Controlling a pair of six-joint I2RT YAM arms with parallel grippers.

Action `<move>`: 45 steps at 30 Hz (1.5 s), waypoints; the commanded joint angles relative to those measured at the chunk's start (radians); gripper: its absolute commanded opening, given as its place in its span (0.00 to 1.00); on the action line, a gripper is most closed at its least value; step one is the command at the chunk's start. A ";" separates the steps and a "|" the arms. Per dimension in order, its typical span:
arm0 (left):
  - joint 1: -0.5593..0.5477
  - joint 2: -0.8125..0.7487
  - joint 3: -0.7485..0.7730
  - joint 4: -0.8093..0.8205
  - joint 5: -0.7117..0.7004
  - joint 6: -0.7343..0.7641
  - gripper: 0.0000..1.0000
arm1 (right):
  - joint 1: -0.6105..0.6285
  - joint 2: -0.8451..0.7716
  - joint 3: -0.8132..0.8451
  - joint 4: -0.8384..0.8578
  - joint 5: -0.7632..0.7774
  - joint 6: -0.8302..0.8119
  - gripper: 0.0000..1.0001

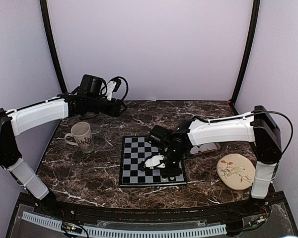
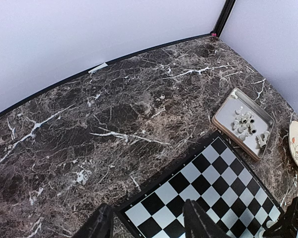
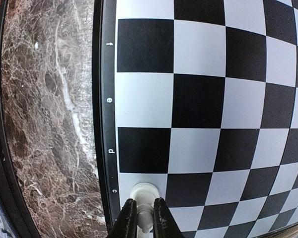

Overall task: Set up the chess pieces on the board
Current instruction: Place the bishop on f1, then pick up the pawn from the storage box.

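The board (image 1: pixel 139 161) lies flat in the middle of the table, and it also shows in the left wrist view (image 2: pixel 223 188) and the right wrist view (image 3: pixel 213 99). My right gripper (image 3: pixel 144 220) is opening around a small white chess piece (image 3: pixel 143 192), whose round base sits over the light edge square beside the letter c. In the top view this gripper (image 1: pixel 169 171) is low over the board's near right part and hides part of the piece. Several more chess pieces (image 2: pixel 244 124) lie in a grey-brown tray (image 2: pixel 227 108). My left gripper (image 2: pixel 146 225) is open and empty, high above the board's far left corner.
A cream mug (image 1: pixel 81 136) stands left of the board. A round plate with a bird drawing (image 1: pixel 235 171) lies at the right. The tray (image 1: pixel 208 148) is partly hidden behind my right arm. Dark marble table (image 1: pixel 89 173); walls close in at the back and sides.
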 commanded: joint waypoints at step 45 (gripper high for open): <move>-0.030 0.043 0.000 0.054 0.053 -0.031 0.99 | -0.414 -0.346 -0.022 0.002 -0.167 0.030 0.35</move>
